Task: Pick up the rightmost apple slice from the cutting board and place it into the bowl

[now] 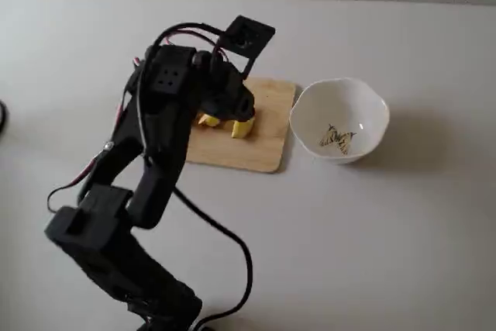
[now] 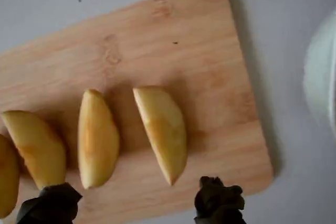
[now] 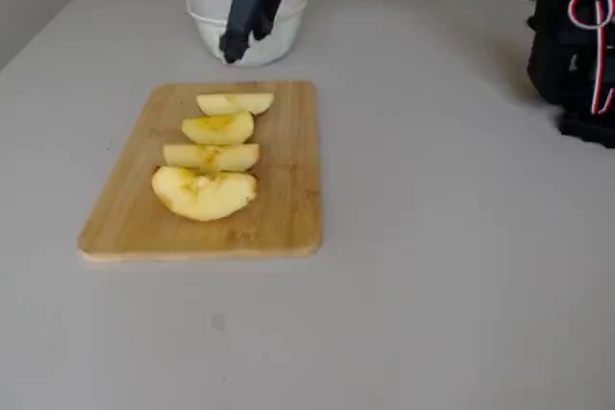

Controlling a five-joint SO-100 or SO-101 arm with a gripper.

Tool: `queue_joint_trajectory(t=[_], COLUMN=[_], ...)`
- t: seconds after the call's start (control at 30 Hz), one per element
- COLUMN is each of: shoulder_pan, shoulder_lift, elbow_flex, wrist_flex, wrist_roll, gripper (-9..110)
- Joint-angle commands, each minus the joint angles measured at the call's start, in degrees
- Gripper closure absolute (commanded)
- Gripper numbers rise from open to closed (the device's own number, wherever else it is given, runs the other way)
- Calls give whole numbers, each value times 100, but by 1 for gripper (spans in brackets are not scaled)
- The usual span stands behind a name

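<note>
While the hand hovers apparently open, the apple slice lies on the board beyond its fingertips.

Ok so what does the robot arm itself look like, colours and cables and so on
The arm is matte black blocky plastic. Red and black cables loop over its top, and a thick black cable trails from its base. The gripper has two dark, rough-looking fingertips.

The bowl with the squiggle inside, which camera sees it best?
A fixed view from above shows the bowl best: the whole wavy rim and the yellow-and-black squiggle on its bottom, with nothing else inside. The wrist view catches only a blurry white edge. In another fixed view the arm partly hides it, and its inside stays out of sight.
</note>
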Motion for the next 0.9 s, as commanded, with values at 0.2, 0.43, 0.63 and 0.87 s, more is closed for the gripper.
queue_joint_trajectory(t=[0.2, 0.43, 0.63, 0.87], shoulder_pan=[35, 105, 176, 193], shoulder_lift=[-703, -1028, -1213, -1415], elbow_flex=[-589, -589, -598, -598], wrist_flex=[-413, -668, -747, -773], wrist_roll=[-53, -53, -97, -123], gripper=[71, 74, 80, 96])
